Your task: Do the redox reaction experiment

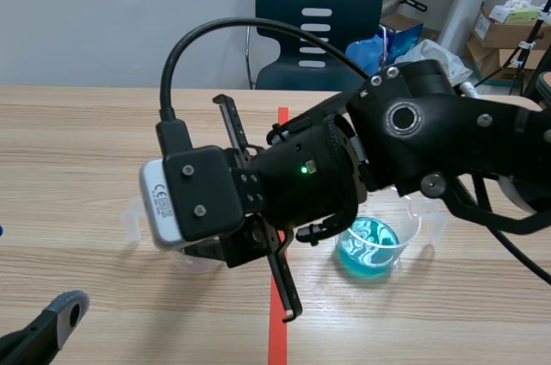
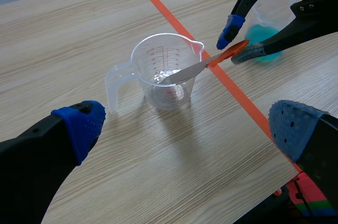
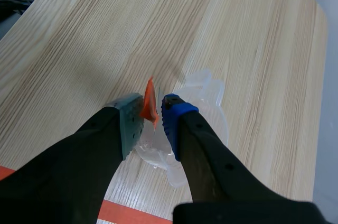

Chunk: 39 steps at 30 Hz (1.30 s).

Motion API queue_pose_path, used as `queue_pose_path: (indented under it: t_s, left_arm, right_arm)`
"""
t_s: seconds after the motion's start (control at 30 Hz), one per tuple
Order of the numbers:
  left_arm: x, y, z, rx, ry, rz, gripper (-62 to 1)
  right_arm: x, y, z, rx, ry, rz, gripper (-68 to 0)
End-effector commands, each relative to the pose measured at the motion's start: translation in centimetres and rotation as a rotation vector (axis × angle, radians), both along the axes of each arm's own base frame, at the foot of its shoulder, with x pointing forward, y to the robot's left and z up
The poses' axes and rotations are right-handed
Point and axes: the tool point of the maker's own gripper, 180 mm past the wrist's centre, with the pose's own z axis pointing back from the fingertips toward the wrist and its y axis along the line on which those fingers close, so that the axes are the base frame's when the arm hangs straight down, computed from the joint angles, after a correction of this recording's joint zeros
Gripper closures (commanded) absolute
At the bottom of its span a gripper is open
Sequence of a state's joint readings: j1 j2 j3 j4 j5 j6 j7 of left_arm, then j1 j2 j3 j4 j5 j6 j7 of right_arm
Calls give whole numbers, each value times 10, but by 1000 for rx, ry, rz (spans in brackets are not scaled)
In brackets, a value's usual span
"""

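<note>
The right gripper [image 3: 153, 110] was closing on the orange handle of a knife [image 2: 200, 66], the handle lying between its two pads. The pale blade sloped down from there, over the rim of the clear measuring cup [image 2: 145, 71] and into it. The tip lay low inside the cup; whether it touched the bottom could not be told. Something pale and glinting sat at the cup's bottom, too unclear to name.

The cup stood upright on the table [image 2: 79, 39], its handle turned away from the gripper, just beside the orange tape line [image 2: 232, 86]. Across that line from the cup stood a second cup [image 1: 411, 223] holding blue-green liquid [image 1: 370, 244], with the right arm above it. The left gripper [image 2: 187, 123] hung released and empty on the near side of the clear cup, well apart from it.

The step in hand looked like taking hold of the knife in the clear cup. The next move would probably call for a small, level motion of the knife that keeps it off the light cup's wall, which could tip or slide. The knife should then lift straight out before crossing toward the blue-green liquid.
</note>
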State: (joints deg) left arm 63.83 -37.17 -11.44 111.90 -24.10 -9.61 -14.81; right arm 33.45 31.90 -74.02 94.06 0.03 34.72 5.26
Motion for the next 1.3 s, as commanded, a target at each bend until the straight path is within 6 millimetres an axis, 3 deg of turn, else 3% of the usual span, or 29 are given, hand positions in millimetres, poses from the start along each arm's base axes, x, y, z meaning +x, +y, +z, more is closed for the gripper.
queue_pose_path:
  t_s: [0.0,0.13,0.67,1.27]
  left_arm:
    - [1,-4,8,-21,-21,0,-623]
    - [1,-4,8,-21,-21,0,-623]
    - [1,-4,8,-21,-21,0,-623]
    - [1,-4,8,-21,-21,0,-623]
  right_arm:
    - [1,4,11,31,-13,9,-63]
    - [0,5,12,37,-4,9,-12]
    - [3,1,13,40,6,-6,-10]
    - [29,-8,46,173,124,-135,-10]
